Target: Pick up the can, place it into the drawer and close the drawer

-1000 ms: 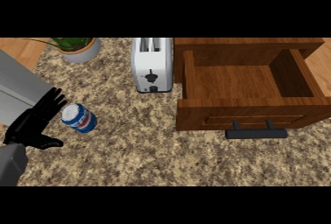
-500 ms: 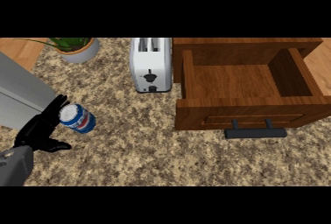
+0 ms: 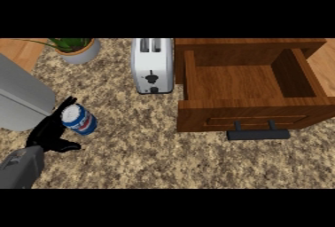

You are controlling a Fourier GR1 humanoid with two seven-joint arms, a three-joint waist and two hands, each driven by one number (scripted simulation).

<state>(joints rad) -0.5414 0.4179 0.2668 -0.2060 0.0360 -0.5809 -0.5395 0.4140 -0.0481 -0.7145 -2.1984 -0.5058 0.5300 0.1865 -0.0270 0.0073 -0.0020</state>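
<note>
Stretching up along the left side of the can, the fingers [image 3: 65,105] of the black left hand [image 3: 47,133] are straight and released, not closed round anything. The thumb sticks out to the right just below the can's base. Whether the fingers touch the can's wall cannot be told. The grey forearm [image 3: 20,170] comes in from the lower left corner of the view.

The small round can with a white top and blue, white and red sides [image 3: 79,119] stands upright on the table, toward its left side, just beside the palm. It is well apart from the drawer.

The table [image 3: 144,155] is a speckled beige and brown stone surface that fills most of the view. A strip of light wood [image 3: 16,51] shows past it in the far left corner. A large, smooth grey metal body [image 3: 20,104] lies at the left edge, just behind the hand.

A white and silver two-slot toaster [image 3: 152,64] stands toward the far edge, between the can and the drawer. Left of it, a green plant in a pale round pot [image 3: 77,48] sits at the far edge.

The brown wooden drawer [image 3: 262,117] stands pulled open on the right side, its inside bare wood. A black bar handle [image 3: 258,134] juts from its front panel. The stretch of table between the can and the drawer's front is open, with the toaster set farther back.
</note>
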